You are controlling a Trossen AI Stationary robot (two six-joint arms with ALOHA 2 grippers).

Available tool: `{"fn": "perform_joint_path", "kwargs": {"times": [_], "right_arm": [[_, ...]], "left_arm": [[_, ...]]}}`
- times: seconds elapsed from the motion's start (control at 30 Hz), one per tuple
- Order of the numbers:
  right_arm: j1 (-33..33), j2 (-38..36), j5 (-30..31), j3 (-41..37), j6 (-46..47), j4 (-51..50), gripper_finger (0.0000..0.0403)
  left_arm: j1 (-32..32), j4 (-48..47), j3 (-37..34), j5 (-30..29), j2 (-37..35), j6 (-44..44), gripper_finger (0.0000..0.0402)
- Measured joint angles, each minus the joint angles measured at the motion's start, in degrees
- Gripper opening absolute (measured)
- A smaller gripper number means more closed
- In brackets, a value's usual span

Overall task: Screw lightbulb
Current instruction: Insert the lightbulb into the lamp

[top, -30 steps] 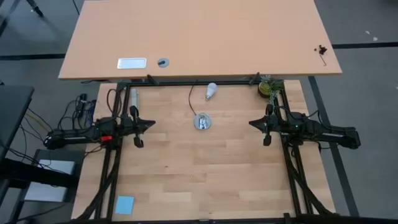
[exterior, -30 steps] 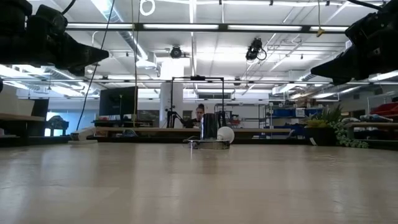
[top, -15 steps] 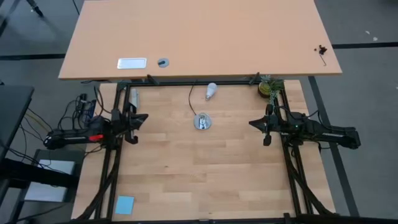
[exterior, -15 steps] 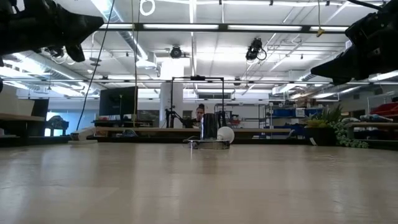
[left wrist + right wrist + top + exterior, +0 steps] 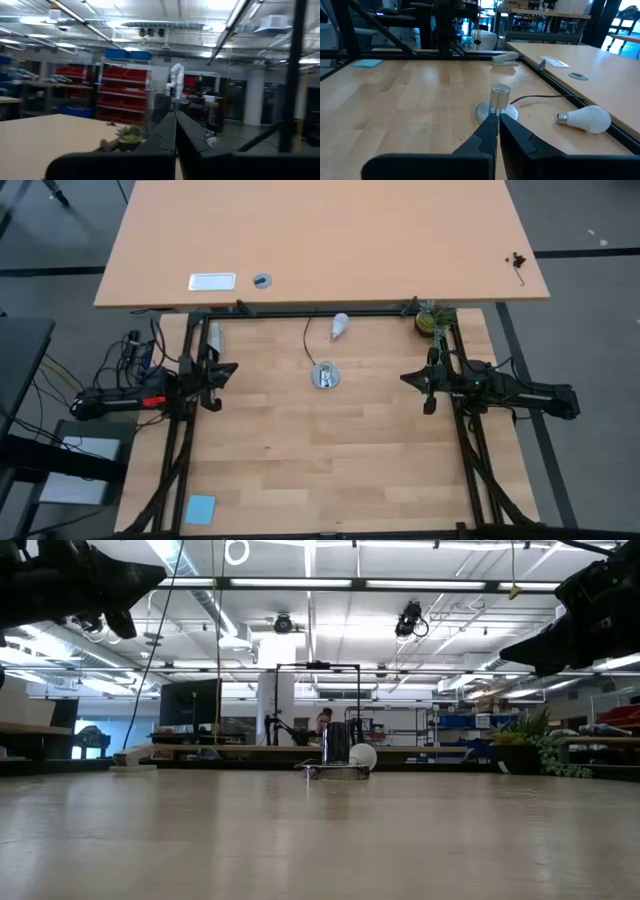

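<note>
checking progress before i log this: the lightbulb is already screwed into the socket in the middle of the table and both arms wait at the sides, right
Not quite. The lightbulb is not in the socket; it lies on its side on the table near the far edge, apart from the socket, whose top is empty. The right wrist view shows this best. Both arms do wait at the sides, the left gripper and right gripper with jaws shut.

Lighting: bright, even, from ceiling strips above the table; glare on the strips. Shadows: faint, soft beside the socket. Left wrist view: blurred throughout. Low view: table surface nearest the camera soft; arms above it in silhouette.
</note>
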Motion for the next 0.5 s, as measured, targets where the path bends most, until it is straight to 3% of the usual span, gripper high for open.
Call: {"fn": "perform_joint_path", "kwargs": {"times": [0.23, 0.5], "right_arm": [[-0.01, 0.00, 0.00, 0.01, 0.00, 0.01, 0.0025], [-0.02, 0.01, 0.00, 0.01, 0.00, -0.02, 0.0027]], "left_arm": [[-0.02, -0.20, 0.00, 1.78, 1.42, -1.63, 0.0008], [-0.02, 3.48, 0.00, 1.75, 9.65, 1.43, 0.0008]]}}
